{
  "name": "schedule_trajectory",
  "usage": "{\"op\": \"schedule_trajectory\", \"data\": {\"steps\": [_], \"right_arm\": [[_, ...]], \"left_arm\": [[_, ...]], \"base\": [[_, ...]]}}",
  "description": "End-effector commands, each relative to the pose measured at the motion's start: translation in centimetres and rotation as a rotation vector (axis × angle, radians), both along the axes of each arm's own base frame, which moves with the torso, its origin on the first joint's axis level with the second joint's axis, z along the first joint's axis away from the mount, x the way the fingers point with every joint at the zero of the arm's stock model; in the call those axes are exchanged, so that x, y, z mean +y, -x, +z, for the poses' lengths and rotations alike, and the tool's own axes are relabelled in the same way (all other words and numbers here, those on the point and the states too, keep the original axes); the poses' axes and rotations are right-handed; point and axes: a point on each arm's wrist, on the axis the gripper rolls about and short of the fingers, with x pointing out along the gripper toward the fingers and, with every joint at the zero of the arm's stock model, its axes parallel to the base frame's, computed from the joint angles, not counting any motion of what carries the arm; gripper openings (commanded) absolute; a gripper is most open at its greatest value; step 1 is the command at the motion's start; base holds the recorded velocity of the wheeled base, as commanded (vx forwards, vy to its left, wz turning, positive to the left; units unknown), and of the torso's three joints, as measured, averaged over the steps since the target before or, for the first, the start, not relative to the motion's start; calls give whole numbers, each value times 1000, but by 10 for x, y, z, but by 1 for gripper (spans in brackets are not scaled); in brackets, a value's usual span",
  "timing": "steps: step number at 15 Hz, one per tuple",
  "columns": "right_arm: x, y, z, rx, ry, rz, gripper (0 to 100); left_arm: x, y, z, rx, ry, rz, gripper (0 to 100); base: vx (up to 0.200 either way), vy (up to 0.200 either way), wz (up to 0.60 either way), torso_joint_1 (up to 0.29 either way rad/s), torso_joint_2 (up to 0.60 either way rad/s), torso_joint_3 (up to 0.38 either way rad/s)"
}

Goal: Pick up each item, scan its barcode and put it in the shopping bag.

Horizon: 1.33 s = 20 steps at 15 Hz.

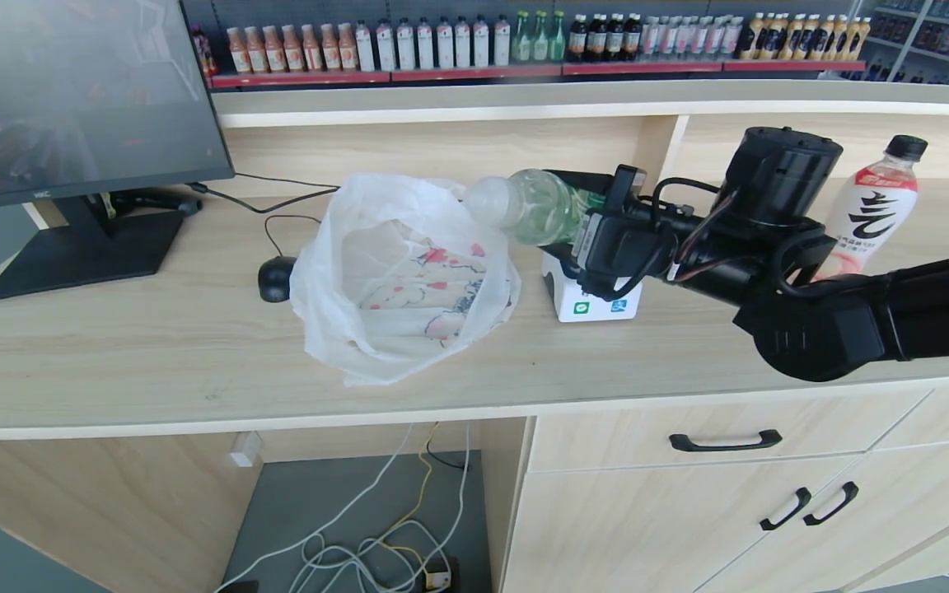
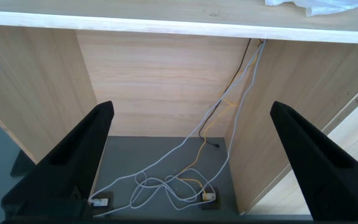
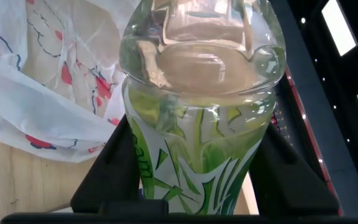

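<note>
**Bottle at the bag's mouth**

Our right fingers (image 3: 110, 171) grip the bottle (image 1: 524, 206), long axis level, neck toward the bag (image 1: 400, 272) just beside it, above the table (image 1: 112, 354). Below, our left fingers (image 2: 73, 162) hang open, farther off.

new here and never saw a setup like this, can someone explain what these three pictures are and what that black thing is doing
It is a two-armed robot at a shop counter. The wide picture comes from a camera on its head; the other two from cameras on its wrists. The black arm ends in the right gripper, shut on a clear bottle with a green label, held sideways above a small white scanner box, one end by the white shopping bag. The right wrist picture looks along that bottle. A second bottle, a monitor and a mouse stand on the counter. The left gripper hangs open below the counter, above cables.
</note>
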Motion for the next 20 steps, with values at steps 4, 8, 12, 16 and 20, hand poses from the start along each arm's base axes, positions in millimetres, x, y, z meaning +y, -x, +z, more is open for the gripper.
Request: {"op": "schedule_trajectory", "data": {"steps": [4,8,12,16,20], "right_arm": [[-3,-1,0,1,0,-7,0],[-2,-6,-10,24,11,-10,0],[-1,-10,-11,27,11,-13,0],[-2,-10,-12,28,12,-15,0],[-2,-10,-12,31,11,-14,0]], "left_arm": [[0,0,0,-1,0,0,100],[0,0,0,-1,0,0,100],[0,0,0,-1,0,0,100],[0,0,0,-1,0,0,100],[0,0,0,-1,0,0,100]], "base": [[0,0,0,0,0,0],[0,0,0,0,0,0],[0,0,0,0,0,0],[0,0,0,0,0,0],[0,0,0,0,0,0]]}}
